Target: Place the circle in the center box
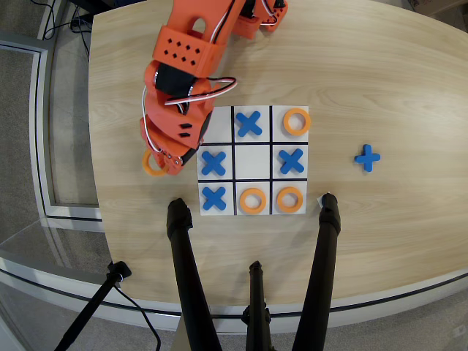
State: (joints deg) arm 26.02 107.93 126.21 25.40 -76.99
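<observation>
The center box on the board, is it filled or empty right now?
Empty: the center box shows bare white, with no piece inside its black lines.

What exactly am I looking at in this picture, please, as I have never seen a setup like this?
This is one view from a camera fixed above a wooden table, looking down. The orange machine is a small robot arm, ending in a claw. That claw is at an orange ring beside a white noughts-and-crosses board; whether it grips the ring cannot be told. The board carries four blue crosses and three more orange rings; its center box is empty. A spare blue cross lies to the right. The black legs below look like a camera stand.
</observation>
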